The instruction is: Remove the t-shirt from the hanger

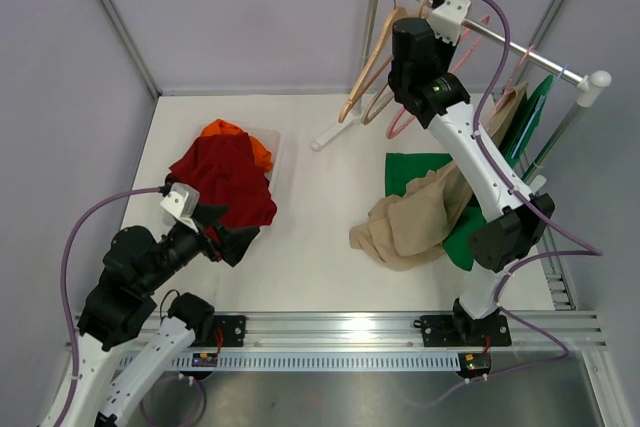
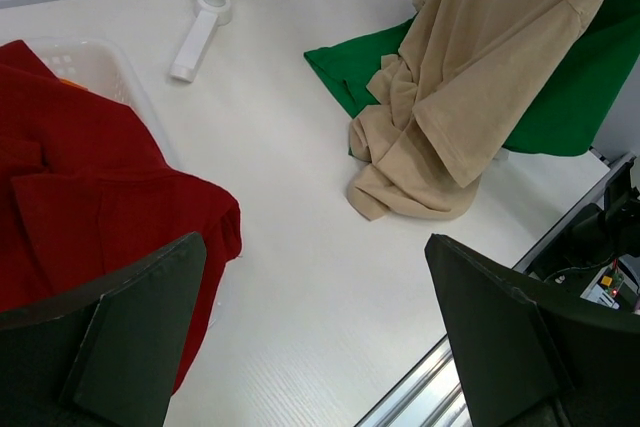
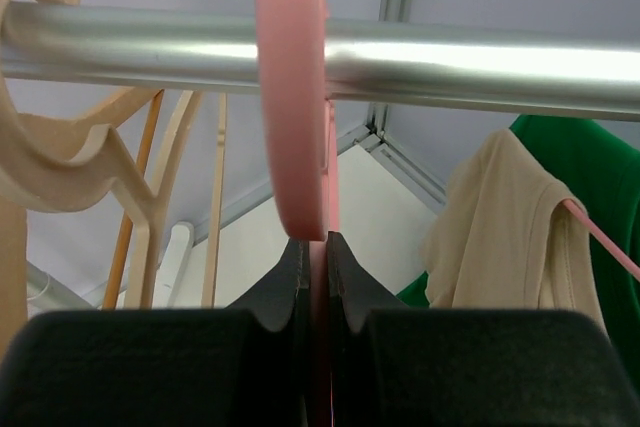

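top: overhead, whole table (image 1: 320,247) | left wrist: low, toward beige shirt (image 2: 470,77) | right wrist: close below rail (image 3: 480,62)

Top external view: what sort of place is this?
Probably a lab test cell, not a home: plain grey panel walls enclose a white table, an aluminium mounting rail runs along its near edge, and a clothes rack holds hangers.

White table (image 1: 320,247). Bears at left a white basket (image 1: 274,143) heaped with red cloth (image 1: 225,182) over orange cloth (image 1: 228,130). Carries the rack's white foot (image 1: 328,137) behind, a green cloth (image 1: 408,169) spread flat at right, a tan t-shirt (image 1: 405,232) pooled partly across it.
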